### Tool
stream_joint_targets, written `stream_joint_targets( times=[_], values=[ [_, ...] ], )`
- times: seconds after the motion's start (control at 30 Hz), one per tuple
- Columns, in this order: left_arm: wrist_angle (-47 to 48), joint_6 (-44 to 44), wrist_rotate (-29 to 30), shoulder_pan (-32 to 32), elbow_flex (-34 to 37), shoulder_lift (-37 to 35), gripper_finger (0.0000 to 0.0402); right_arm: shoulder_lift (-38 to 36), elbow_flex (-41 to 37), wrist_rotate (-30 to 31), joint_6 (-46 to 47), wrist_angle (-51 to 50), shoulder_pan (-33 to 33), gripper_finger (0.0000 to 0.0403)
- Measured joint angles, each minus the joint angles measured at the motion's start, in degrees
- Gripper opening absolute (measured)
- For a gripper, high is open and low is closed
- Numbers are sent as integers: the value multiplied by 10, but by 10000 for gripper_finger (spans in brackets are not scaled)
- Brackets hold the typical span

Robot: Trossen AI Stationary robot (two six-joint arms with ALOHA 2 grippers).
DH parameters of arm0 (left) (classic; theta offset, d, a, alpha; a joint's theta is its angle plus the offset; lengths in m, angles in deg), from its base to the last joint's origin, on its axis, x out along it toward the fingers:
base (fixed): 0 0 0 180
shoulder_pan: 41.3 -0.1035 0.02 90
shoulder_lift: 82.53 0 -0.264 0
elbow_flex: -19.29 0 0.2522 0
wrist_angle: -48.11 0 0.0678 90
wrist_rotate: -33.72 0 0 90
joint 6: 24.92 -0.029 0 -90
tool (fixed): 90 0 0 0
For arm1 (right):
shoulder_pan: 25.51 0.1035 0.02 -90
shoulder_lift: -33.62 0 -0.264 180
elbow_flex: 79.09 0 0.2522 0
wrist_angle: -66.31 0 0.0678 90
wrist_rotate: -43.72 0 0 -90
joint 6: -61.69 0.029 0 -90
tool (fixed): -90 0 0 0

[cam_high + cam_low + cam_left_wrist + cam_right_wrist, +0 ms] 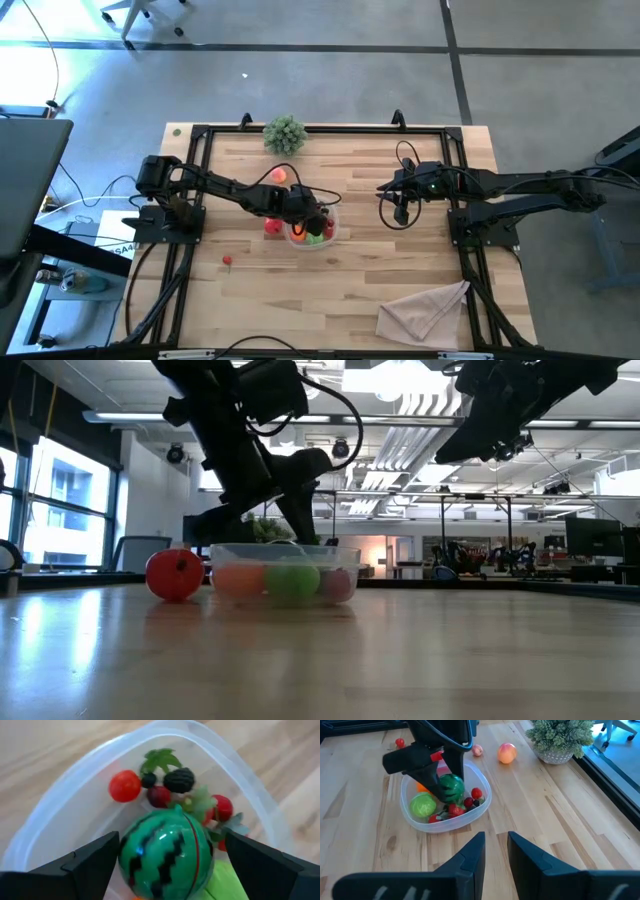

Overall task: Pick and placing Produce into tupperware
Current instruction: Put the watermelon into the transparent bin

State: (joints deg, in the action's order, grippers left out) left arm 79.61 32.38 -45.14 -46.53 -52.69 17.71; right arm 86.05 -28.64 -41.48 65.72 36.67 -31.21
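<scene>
Green melon (162,855) loose between left end effector's open fingers, lying in tub (482,800) mid-counter among berries. Best left there, left end effector lifted straight. Right end effector (496,851) narrow, empty, parked beside.

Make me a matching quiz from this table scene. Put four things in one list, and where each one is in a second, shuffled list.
Things
1. green striped toy watermelon
2. tiny red toy berry
3. crumpled beige cloth
4. bushy grey-green plant sprig

Places
A. at the table's far edge
B. alone on bare wood, on the left arm's side of the clear plastic tupperware
C. in the tupperware, between the left gripper's open fingers
D. by the near corner on the right arm's side

Pairs: 1-C, 2-B, 3-D, 4-A.

The right gripper waits nearly closed off to the tupperware's right.
</scene>
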Motion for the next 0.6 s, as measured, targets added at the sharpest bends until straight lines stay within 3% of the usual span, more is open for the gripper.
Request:
stream_joint_targets(
  times=[0.43, 0.6],
  values=[
    [2, 27, -8, 0, -19, -14, 260, 0, 0, 0, 0, -2, 0, 71],
    [117, 31, 6, 0, -93, -18, 235, 0, 0, 0, 0, -2, 0, 71]
  ],
)
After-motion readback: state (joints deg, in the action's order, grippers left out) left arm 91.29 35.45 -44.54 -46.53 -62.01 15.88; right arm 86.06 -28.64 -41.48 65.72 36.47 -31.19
